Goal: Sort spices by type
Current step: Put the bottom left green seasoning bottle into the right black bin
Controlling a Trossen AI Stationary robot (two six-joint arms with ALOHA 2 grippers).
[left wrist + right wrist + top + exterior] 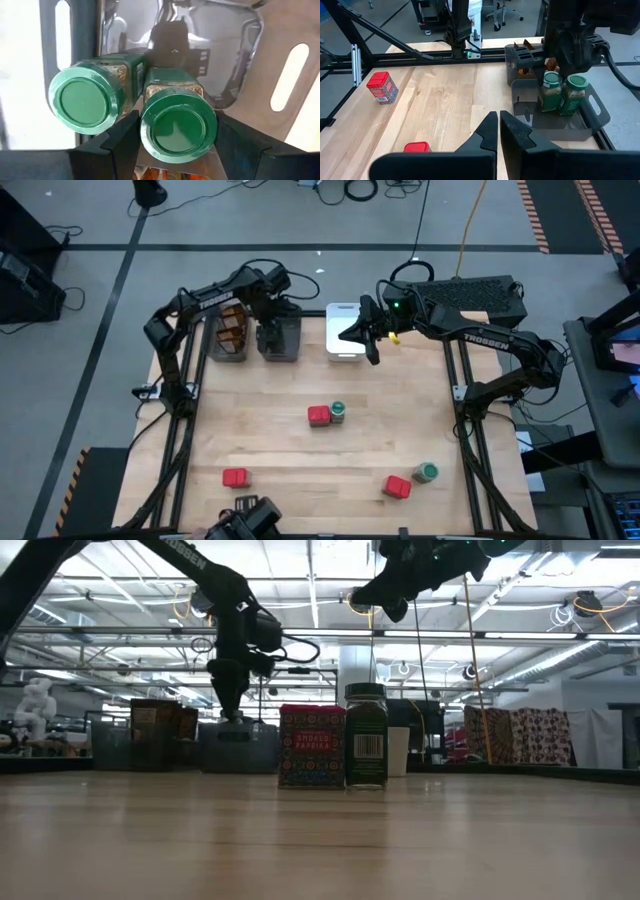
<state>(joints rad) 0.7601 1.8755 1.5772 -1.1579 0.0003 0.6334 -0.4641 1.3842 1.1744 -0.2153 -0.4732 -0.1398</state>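
Two green-lidded jars (pixel 177 122) stand side by side in the dark grey bin (pixel 279 340) at the far edge of the bench (pixel 270 445). The left pincer (pixel 568 62) hangs straight above them; in the left wrist view one jar sits between its fingers (pixel 110 145), the other jar (pixel 87 100) just beside it, touching. The fingers are spread on either side of the lid, and whether they touch it cannot be told. Just beside this bin, away from the right arm, a second grey bin (pixel 226 333) holds flat brown packets (pixel 232 328).

The right pincer (pixel 362 332) hovers over the white bin (pixel 344 330), on the other side of the jar bin, its fingers pressed together with nothing between them (the right wrist view shows the two tips meeting).

Out on the open bench, well toward the near side from both pincers, a red tin (pixel 319 416) and a green-lidded jar (pixel 338 412) stand touching, the tin labelled smoked paprika in the low view. Nearer the front edge, another red tin (pixel 235 477) stands alone on the left arm's side, and a third red tin (pixel 397 486) lies near a jar (pixel 427 472) on the right arm's side.
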